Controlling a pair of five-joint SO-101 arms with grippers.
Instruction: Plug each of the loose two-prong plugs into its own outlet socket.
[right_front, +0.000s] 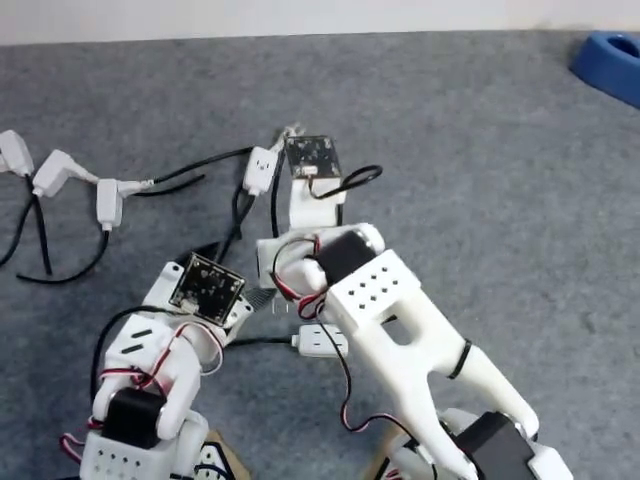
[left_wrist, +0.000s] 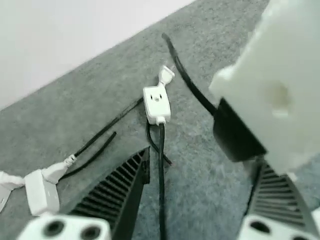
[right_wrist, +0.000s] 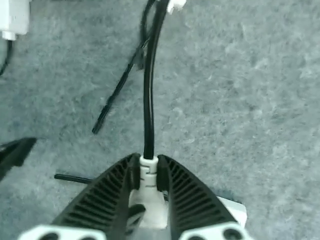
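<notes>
Now: R end effector (right_wrist: 147, 165) clamped on plug (right_wrist: 148, 197) — align prongs w/ socket (left_wrist: 156, 100); L end effector (left_wrist: 202, 170) wide open, empty.

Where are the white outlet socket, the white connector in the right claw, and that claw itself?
white outlet socket (left_wrist: 156, 101): left wrist view, on its slotted face.
white connector (right_wrist: 150, 197): right wrist view, on its white body.
right claw (right_wrist: 148, 162): right wrist view, midway between its tips.
</notes>
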